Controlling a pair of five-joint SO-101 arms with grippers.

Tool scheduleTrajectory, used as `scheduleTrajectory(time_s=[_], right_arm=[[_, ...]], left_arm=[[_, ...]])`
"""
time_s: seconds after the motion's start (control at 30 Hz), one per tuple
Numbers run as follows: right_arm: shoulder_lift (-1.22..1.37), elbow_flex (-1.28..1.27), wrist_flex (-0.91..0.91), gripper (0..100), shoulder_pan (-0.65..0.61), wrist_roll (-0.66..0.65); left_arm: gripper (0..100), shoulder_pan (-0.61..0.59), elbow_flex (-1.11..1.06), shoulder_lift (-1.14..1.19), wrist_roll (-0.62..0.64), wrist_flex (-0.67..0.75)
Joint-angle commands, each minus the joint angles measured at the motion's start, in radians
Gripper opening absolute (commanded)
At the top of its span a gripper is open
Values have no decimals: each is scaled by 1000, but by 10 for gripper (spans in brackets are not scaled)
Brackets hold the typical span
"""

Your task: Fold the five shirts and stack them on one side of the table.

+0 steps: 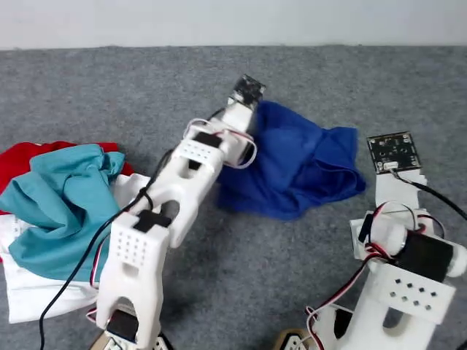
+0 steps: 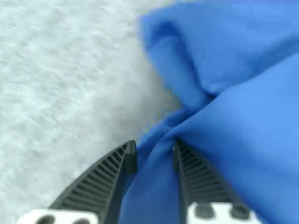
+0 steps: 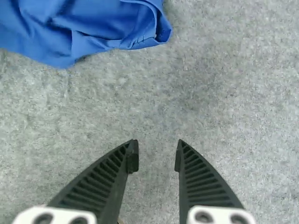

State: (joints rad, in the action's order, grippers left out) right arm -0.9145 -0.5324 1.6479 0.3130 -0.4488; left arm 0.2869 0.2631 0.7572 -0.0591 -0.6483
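Note:
A crumpled blue shirt (image 1: 299, 164) lies on the grey carpet right of the middle. My left gripper (image 2: 155, 151) is part open around a bunched fold of the blue shirt (image 2: 224, 93) at the shirt's left edge, where the left arm (image 1: 186, 182) stretches over. A heap of shirts sits at the left: a teal shirt (image 1: 62, 204) on top, a red shirt (image 1: 29, 157) behind it, a white shirt (image 1: 36, 292) beneath. My right gripper (image 3: 155, 156) hangs open over bare carpet, a short way from the blue shirt's hem (image 3: 84, 28).
The grey carpet (image 1: 263, 270) covers the whole table. The right arm (image 1: 405, 248) stands at the front right. A pale wall strip (image 1: 233, 22) runs along the far edge. Cables trail from both arms near the front.

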Motion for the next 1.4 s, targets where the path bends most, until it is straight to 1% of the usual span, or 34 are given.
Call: scheduleTrajectory(time_s=[0.0, 0.07, 0.23, 0.3, 0.37, 0.43, 0.47, 0.63, 0.77, 0.87, 0.93, 1.07, 1.2, 1.37], right_arm=[[-15, 3, -18, 144, -10, 9], [-15, 3, -18, 144, -10, 9], [-15, 3, -18, 144, -10, 9], [-15, 3, -18, 144, -10, 9], [-15, 3, -18, 144, -10, 9], [-15, 3, -18, 144, -10, 9], [-15, 3, -18, 144, -10, 9], [-15, 3, -16, 144, -10, 9], [-15, 3, -15, 144, -10, 9], [-15, 3, -13, 144, -10, 9], [-15, 2, -13, 144, -8, 9], [-15, 2, -10, 144, -5, 9], [-15, 2, -8, 144, -5, 9], [-15, 2, -8, 144, -7, 9]], left_arm=[[130, -58, 189, 71, 8, -3], [130, -75, 278, 137, 8, -3], [130, -72, 530, 307, 8, -8], [130, -61, 650, 359, 8, -44], [130, -44, 796, 400, 9, -115], [130, -21, 955, 420, 9, -218], [130, -12, 1040, 423, 9, -292], [130, 23, 1426, 413, 3, -755], [133, 28, 1365, 322, 8, -1119], [133, -14, 1202, 288, 44, -1114], [134, -15, 1056, 255, 78, -1114], [134, 21, 768, 133, 81, -1111], [134, 28, 541, 2, 80, -1111], [134, 20, 306, -57, 78, -1109]])
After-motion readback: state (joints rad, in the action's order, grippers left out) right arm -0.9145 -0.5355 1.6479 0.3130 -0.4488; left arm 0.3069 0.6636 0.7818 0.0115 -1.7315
